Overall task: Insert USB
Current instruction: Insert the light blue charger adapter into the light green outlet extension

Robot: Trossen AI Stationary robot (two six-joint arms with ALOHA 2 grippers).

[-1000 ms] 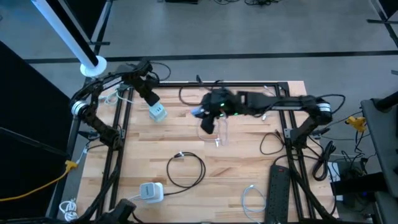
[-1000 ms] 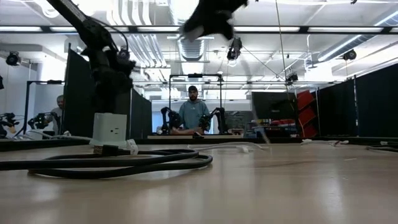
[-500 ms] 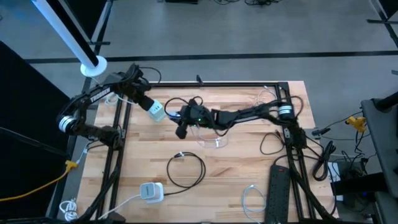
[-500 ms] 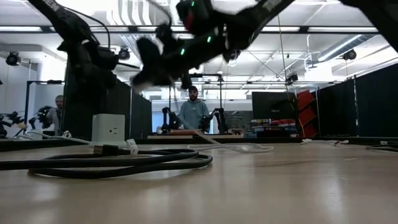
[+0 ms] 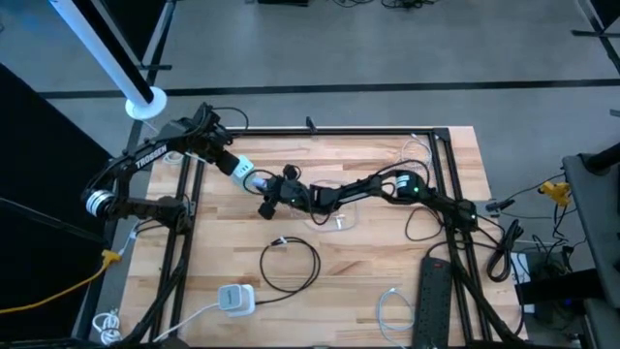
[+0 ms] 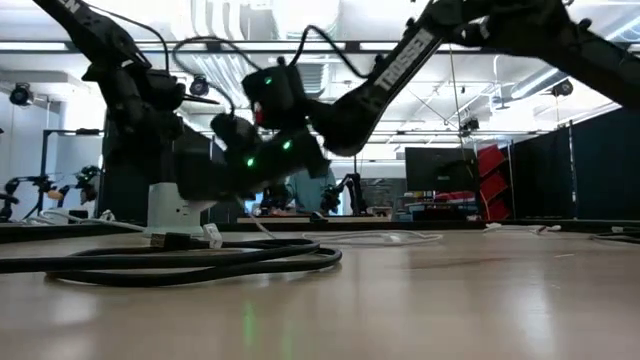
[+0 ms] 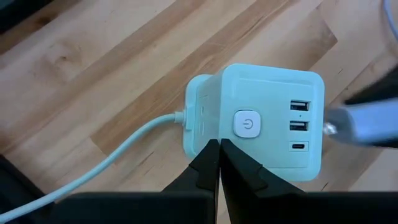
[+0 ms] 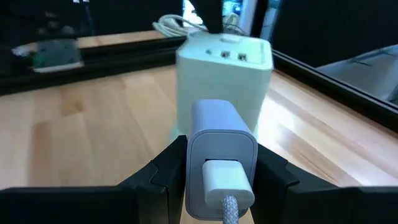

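A pale power cube (image 7: 255,127) with two USB ports, a smaller port and a round button stands on the wooden table (image 5: 387,262), its cord trailing away. It also shows in the high view (image 5: 251,178) and in the low view (image 6: 174,208). My left gripper (image 7: 219,149), shut, sits at the cube's edge (image 5: 235,168). My right gripper (image 8: 219,163) is shut on a grey-white USB plug (image 8: 221,134) with a braided cable. It hovers just short of the cube's port side (image 5: 269,199), which stands ahead of it (image 8: 224,68). My left gripper has its shut fingertips (image 7: 211,155) at the cube's edge (image 7: 208,134) beside the button face, coming from above; whether they touch the cube I cannot tell. My right gripper pinches the USB plug's body (image 8: 193,155) between its two fingers, about level, from the table's right. The plug is lifted clear and points at the cube; its cable (image 8: 229,208) leaves at the back.
A coiled black cable (image 5: 291,264) lies in the table's middle, a white adapter (image 5: 232,299) near the near-left corner, a black power strip (image 5: 434,291) and a white cable (image 5: 392,308) at the near right. A thin white cable (image 5: 334,218) lies under the right arm.
My right arm has reached from the table's middle toward the left and come down, bringing the plug close to the cube's port side. My left arm has shifted slightly at the cube. The cube has stayed where it stood.
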